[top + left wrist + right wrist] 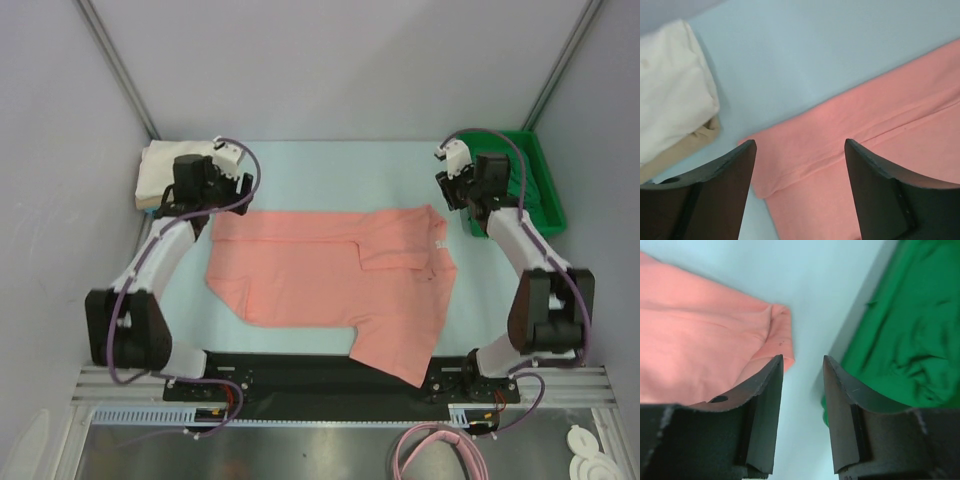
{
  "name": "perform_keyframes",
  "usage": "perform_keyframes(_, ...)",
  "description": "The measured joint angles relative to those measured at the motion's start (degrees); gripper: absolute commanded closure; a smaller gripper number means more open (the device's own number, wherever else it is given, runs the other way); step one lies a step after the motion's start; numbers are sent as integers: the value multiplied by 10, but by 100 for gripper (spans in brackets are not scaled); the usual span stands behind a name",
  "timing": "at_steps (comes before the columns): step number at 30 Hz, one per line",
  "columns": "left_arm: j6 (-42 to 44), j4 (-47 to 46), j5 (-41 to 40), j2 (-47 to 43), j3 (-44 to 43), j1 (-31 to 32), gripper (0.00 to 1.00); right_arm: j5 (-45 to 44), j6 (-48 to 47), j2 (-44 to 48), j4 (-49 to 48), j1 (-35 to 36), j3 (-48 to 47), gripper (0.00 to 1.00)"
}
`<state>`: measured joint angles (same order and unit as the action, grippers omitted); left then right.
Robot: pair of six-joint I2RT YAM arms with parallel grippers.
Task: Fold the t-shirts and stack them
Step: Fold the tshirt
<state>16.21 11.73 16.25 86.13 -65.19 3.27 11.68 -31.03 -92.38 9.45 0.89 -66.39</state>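
Both empty: left fingers (725, 190) wide, right fingers (760, 410) half-open; I'm aiming at salmon-pink t-shirt (330, 285) corners below, pinching edges squarely.

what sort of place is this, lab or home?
Probably a lab test booth: bare grey walls on three sides, a metal rail along the near edge, a pink t-shirt on a plain table.

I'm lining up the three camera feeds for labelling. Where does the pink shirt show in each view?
Top external: the pink shirt lies spread across the middle of the table top.
Left wrist: it fills the lower right, its edge running diagonally.
Right wrist: it is on the left side, one corner ending near the centre.
Shared landmark: the pale blue table top bordering the shirt.
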Motion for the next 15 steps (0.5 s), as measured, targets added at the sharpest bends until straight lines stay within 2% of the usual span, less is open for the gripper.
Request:
perform_keyframes(4,24,-14,-14,-102,44,8,21,16,-5,130,0,1,34,55)
perform_keyframes(7,40,-17,-52,-121,73,8,21,28,-11,191,19,2,49,54)
perform_keyframes(12,59,9,-111,-120,142,-4,18,32,-29,233,64,2,102,48)
perform_keyframes(15,59,25,-121,-105,144,-24,19,27,-37,226,83,-1,124,48)
